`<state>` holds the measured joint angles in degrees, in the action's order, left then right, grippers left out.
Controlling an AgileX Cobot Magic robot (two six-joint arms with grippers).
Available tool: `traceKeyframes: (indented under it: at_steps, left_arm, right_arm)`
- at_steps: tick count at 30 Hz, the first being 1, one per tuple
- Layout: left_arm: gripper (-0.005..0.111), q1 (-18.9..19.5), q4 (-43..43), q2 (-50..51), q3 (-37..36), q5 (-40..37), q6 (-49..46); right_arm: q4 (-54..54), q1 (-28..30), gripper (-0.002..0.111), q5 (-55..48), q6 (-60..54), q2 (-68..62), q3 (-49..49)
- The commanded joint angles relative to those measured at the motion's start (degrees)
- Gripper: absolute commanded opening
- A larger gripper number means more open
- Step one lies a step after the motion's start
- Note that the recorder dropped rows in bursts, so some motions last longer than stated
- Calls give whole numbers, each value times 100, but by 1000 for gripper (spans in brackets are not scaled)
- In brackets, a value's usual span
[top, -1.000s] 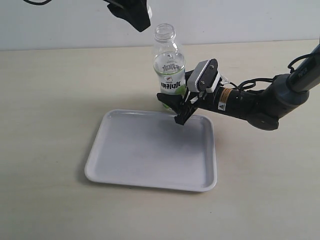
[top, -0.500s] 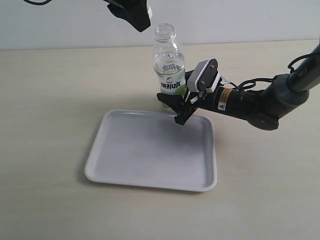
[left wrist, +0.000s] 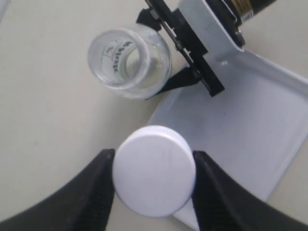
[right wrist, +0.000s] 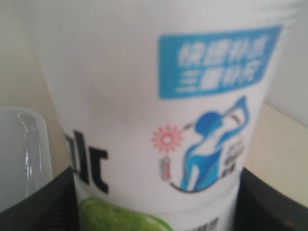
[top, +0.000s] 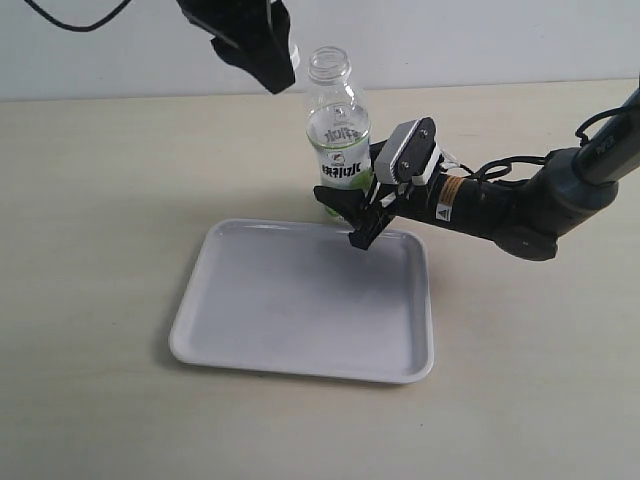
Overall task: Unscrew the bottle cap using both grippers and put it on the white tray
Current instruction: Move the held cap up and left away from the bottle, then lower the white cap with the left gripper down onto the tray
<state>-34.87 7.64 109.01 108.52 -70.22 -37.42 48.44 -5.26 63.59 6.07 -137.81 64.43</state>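
Your right gripper point(top: 348, 214) is slim and black, with a grey-white block point(top: 407, 150) on top. Behind it sit a yellow sticker point(top: 452, 187) and a thick dark-grey arm point(top: 545, 200), with thin black cables point(top: 500, 165) looping alongside. Your left gripper point(left wrist: 153, 163) is bulkier and all black, its fingers point(left wrist: 91, 187) smooth, matte and tapering toward the tips, with a black cable point(top: 75, 27) curving away behind it.
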Motion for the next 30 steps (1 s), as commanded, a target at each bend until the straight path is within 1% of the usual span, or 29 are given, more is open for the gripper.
traceKeyframes:
  at_steps: [1,5,10,14,16,17,18,19,21,26,30]
  left_arm:
    - [0,-9,93,-44,-429,26,-285]
    - [0,-9,219,-44,-950,30,-649]
    - [0,-9,329,-44,-1602,414,-1276]
    - [0,-9,397,-44,-1988,710,-1769]
    - [0,-9,461,-33,-2244,951,-2237]
    - [0,-9,714,-19,-2393,1034,-2812]
    - [0,-9,883,-10,-2446,1044,-3149]
    - [0,-9,1246,33,-2558,1044,-3692]
    - [0,-9,1439,154,-2602,1060,-3895]
    - [0,-47,1415,612,-2602,1287,-3905]
    - [0,-271,1320,887,-2602,1870,-3905]
  right_arm:
    - [13,-4,0,-372,-46,-16,-5]
    - [13,-4,0,-372,-46,-16,-5]
    - [13,-4,0,-372,-46,-16,-5]
    - [2,-4,0,-372,-46,-16,-5]
    - [2,-4,0,-372,-46,-16,-5]
    - [2,-4,0,-372,-46,-16,-5]
    - [2,-4,0,-372,-46,-16,-5]
    - [2,-4,0,-372,-46,-16,-5]
    - [2,-4,0,-372,-46,-16,-5]
    - [2,-4,0,-372,-46,-16,-5]
    - [2,-4,0,-372,-46,-16,-5]
